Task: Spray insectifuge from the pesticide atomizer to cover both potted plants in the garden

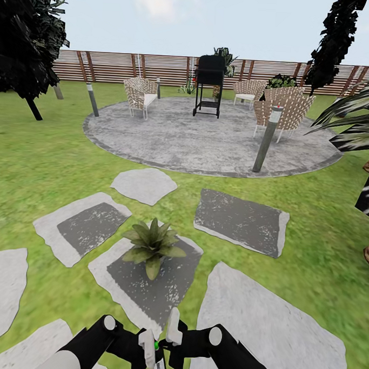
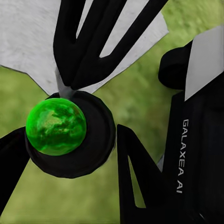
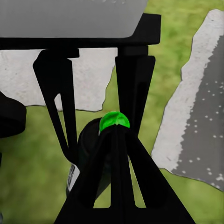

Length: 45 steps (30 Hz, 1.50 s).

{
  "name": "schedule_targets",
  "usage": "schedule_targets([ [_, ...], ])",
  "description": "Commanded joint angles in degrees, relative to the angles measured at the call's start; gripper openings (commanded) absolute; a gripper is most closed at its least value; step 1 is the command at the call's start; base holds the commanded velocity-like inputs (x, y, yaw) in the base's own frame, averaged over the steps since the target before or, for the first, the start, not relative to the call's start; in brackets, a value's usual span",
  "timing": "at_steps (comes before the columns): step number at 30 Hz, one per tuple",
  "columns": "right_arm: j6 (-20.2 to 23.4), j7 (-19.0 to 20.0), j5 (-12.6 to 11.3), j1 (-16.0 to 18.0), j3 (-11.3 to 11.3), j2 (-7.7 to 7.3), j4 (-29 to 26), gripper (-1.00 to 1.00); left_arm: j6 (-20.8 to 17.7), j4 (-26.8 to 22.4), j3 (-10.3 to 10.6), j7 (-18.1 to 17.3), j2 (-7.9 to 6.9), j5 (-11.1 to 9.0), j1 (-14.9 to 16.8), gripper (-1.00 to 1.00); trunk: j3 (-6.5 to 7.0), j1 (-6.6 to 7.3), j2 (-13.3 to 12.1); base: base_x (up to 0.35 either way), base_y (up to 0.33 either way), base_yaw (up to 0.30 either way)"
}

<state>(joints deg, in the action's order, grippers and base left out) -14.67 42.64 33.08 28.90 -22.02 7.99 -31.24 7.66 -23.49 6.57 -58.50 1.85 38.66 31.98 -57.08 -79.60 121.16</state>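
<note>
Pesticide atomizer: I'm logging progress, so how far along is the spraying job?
Done: the pesticide atomizer is off the ground, up between the left gripper and right gripper; which one clamps it is unclear. In hand: facing the potted plant on a stepping stone just ahead. Left: spraying it, no mist shows, then the second plant.

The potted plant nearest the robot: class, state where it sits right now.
In the head view the potted plant sits low and centre-left on a grey stepping stone, just ahead of both grippers, well short of the round patio.
</note>
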Motion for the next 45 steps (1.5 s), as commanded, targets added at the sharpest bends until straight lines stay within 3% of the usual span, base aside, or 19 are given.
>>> schedule_targets([
  [1, -0.4, 0.0, 0.6, 0.0, 0.0, 0.01, 0.0, -1.0, 0.6, -0.1, -0.1, 0.0, 0.01, 0.5, 0.0, -1.0, -0.05, 0.01, 0.0, 0.0, 0.0, 0.0],
  [8, -0.4, 0.0, 0.6, 0.0, 0.0, 0.01, 0.0, -1.0, 0.6, 0.0, -0.1, 0.0, -0.64, 0.5, -0.1, -1.0, -0.05, 0.01, 0.0, 0.0, 0.0, 0.0],
  [13, -0.4, 0.0, 0.7, 0.0, 0.0, 0.01, 0.0, -1.0, 0.6, 0.1, -0.1, 0.0, -1.88, 0.6, -0.1, -1.0, -0.05, 0.01, 0.0, 0.0, 0.0, 0.0],
  [21, -0.4, 0.0, 0.7, 0.0, 0.0, 0.01, 0.0, -1.0, 0.6, 0.1, -0.1, 0.0, -5.78, 0.8, -0.5, -1.0, -0.05, 0.01, 0.0, 0.0, 0.0, 0.0],
  [28, -0.4, -0.1, 0.7, 0.0, 0.0, -0.06, 0.0, -1.0, 0.7, 0.4, 0.0, 0.0, -10.29, 1.0, -0.8, -1.0, -0.05, 0.01, 0.0, 0.0, 0.0, 0.0],
  [29, -0.5, -0.1, 0.7, 0.0, 0.0, -0.13, 0.0, 1.0, 0.7, 0.6, -0.1, 0.2, -12.07, 0.8, -0.9, -1.0, -0.05, 0.01, 0.0, 0.0, 0.0, 0.0],
  [34, -0.5, -0.5, 0.7, 0.0, 0.3, -0.58, 0.1, 1.0, 0.3, 0.8, -0.5, 1.3, -12.77, 0.6, -0.9, -1.0, -0.05, 0.01, 0.0, 0.0, 0.0, 0.0],
  [36, -0.6, -0.7, 0.6, -0.1, 0.3, -1.31, 0.4, 1.0, 0.2, 1.0, -1.7, 2.2, -12.81, 0.4, -0.9, -1.0, -0.05, 0.01, 0.0, 0.0, 0.0, 0.0],
  [38, -0.6, -1.6, 0.4, -0.1, 0.4, -2.53, 2.0, 1.0, -0.2, 1.1, -4.2, 3.4, -12.77, 0.3, -0.9, -1.0, -0.05, 0.01, 0.0, 0.0, 0.0, 0.0],
  [39, -0.6, -5.0, 0.4, -0.2, 1.0, -3.46, 4.9, 1.0, -0.4, 1.1, -7.2, 4.0, -12.79, 0.2, -0.9, -1.0, -0.05, 0.01, 0.0, 0.0, 0.0, 0.0],
  [41, -0.7, -8.5, 0.3, -0.2, 1.5, -3.74, 7.3, 1.0, -0.7, 1.1, -9.2, 4.1, -12.77, 0.2, -0.9, -1.0, -0.05, 0.01, 0.0, 0.0, 0.0, 0.0],
  [42, -0.7, -12.9, 0.3, -0.2, 2.3, -3.88, 10.1, 1.0, -1.5, 1.2, -11.0, 4.1, -12.74, 0.3, -1.0, -1.0, -0.05, 0.01, 0.0, 0.0, 0.0, 0.0],
  [45, -0.7, -22.8, 0.1, -0.2, 4.7, -3.97, 15.2, 1.0, -4.6, 1.2, -12.6, 4.2, -12.68, 0.3, -1.0, -1.0, -0.05, 0.01, 0.0, 0.0, 0.0, 0.0],
])
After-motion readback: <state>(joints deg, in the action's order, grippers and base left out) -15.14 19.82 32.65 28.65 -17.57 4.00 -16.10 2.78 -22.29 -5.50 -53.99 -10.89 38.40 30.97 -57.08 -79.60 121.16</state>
